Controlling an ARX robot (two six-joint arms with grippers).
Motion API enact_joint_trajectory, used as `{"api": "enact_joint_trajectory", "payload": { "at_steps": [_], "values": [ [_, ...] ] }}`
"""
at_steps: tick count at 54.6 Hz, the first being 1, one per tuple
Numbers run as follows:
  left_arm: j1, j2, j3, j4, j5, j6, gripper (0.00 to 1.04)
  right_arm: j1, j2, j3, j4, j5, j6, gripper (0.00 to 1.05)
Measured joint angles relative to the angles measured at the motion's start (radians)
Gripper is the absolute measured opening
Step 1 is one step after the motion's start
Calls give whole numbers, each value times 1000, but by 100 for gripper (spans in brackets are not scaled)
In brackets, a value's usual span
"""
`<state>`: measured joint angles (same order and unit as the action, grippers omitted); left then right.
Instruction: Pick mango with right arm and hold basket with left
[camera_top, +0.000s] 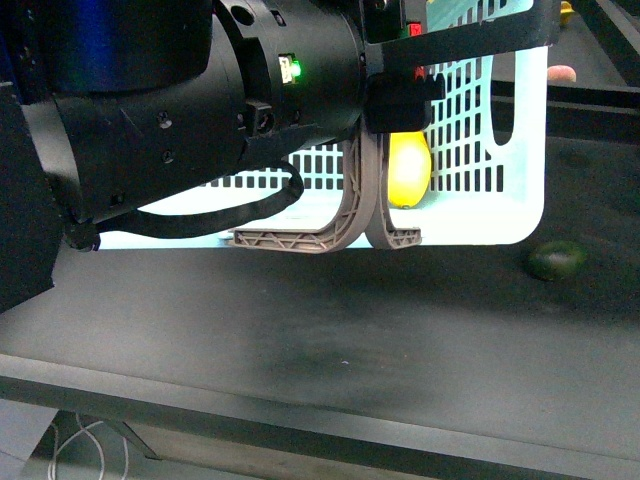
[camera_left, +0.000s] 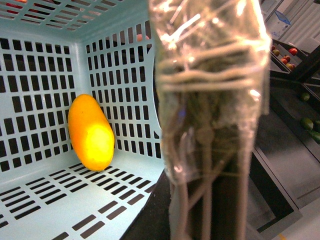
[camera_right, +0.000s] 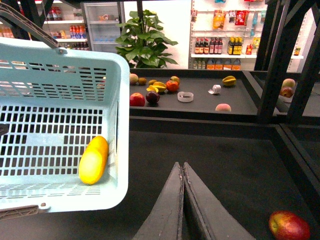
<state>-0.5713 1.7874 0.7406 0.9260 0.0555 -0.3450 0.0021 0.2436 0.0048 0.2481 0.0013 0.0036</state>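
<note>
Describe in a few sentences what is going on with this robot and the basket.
The left arm is pressed up against the light blue basket, near its handles. Whether its fingers actually grip anything is unclear. The mango already lies inside the basket. The right arm's fingers hang outside it over the dark table, shut together and empty.

The mango (camera_top: 408, 170) is yellow-orange, the slotted basket (camera_top: 525, 150) pale blue with grey-brown handles (camera_top: 352, 210), the table (camera_top: 300, 340) black.
</note>
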Motion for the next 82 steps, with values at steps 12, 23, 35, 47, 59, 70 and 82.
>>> {"api": "enact_joint_trajectory", "payload": {
  "at_steps": [12,23,35,47,59,70,82],
  "values": [
    [0,0,0,0,0,1,5,0,-49,0,-50,-1,0,2],
    [0,0,0,0,0,0,5,0,-175,1,-211,-3,-1,2],
    [0,0,0,0,0,0,5,0,-238,1,-246,-3,0,2],
    [0,0,0,0,0,-2,5,0,-238,1,-246,-3,0,2],
    [0,0,0,0,0,0,5,0,-238,1,-246,-3,0,2],
    [0,0,0,0,0,0,5,0,-238,1,-246,-3,-2,37],
    [0,0,0,0,0,0,5,0,-238,1,-246,-3,-2,76]
  ]
}}
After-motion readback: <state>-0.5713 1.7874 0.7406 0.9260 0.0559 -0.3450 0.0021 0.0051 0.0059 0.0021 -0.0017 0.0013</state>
